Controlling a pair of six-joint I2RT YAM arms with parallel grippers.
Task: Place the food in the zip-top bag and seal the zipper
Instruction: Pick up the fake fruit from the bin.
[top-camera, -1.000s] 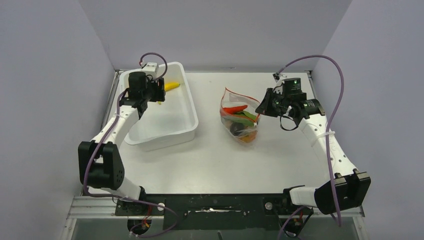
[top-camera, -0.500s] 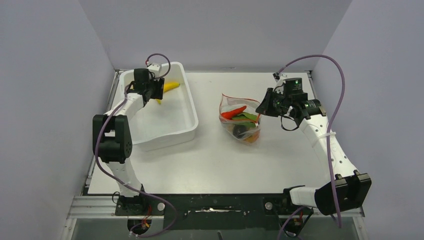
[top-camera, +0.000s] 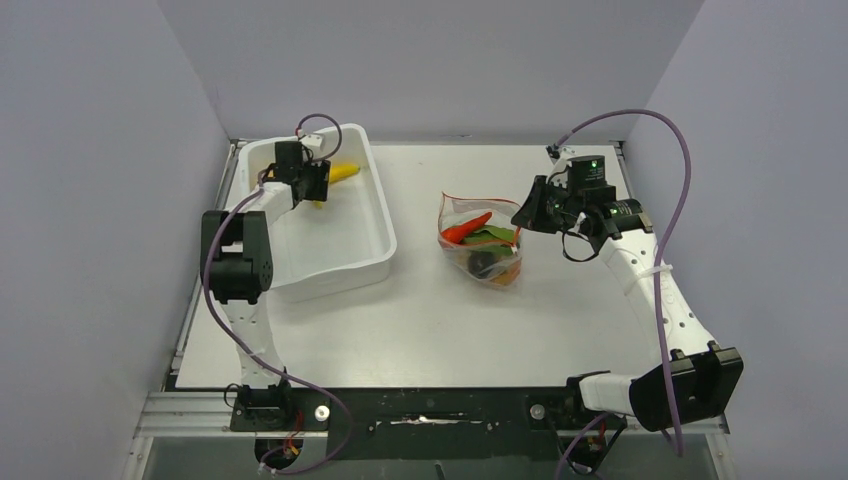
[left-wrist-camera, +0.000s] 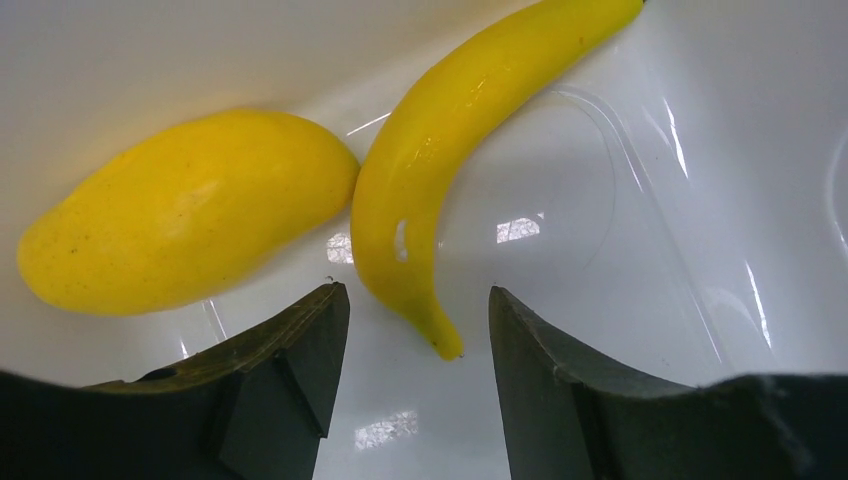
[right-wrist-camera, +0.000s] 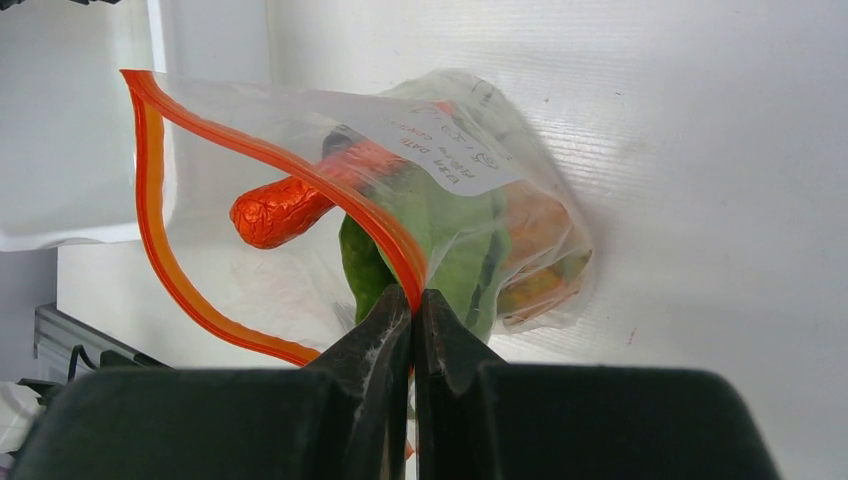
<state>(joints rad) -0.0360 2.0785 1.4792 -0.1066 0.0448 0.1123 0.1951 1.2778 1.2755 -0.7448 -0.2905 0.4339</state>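
Note:
The clear zip-top bag (top-camera: 482, 240) lies mid-table with its mouth open. It holds a red chili (right-wrist-camera: 285, 208), green leafy pieces (right-wrist-camera: 445, 250) and an orange piece (right-wrist-camera: 530, 230). Its red zipper (right-wrist-camera: 160, 240) loops open. My right gripper (right-wrist-camera: 412, 300) is shut on the zipper edge of the bag; it also shows in the top view (top-camera: 522, 218). A yellow banana (left-wrist-camera: 450, 150) and a yellow oval fruit (left-wrist-camera: 180, 225) lie in the white tub (top-camera: 330, 272). My left gripper (left-wrist-camera: 418, 305) is open, its jaws either side of the banana's lower tip without touching it.
The white tub stands at the back left, its walls around my left gripper (top-camera: 318, 185). Grey walls enclose the table on three sides. The right arm's purple cable (top-camera: 670, 160) arcs over the back right.
My left arm has folded back and its gripper has moved down in the tub toward the banana. The bag has shifted a little in the right gripper's hold.

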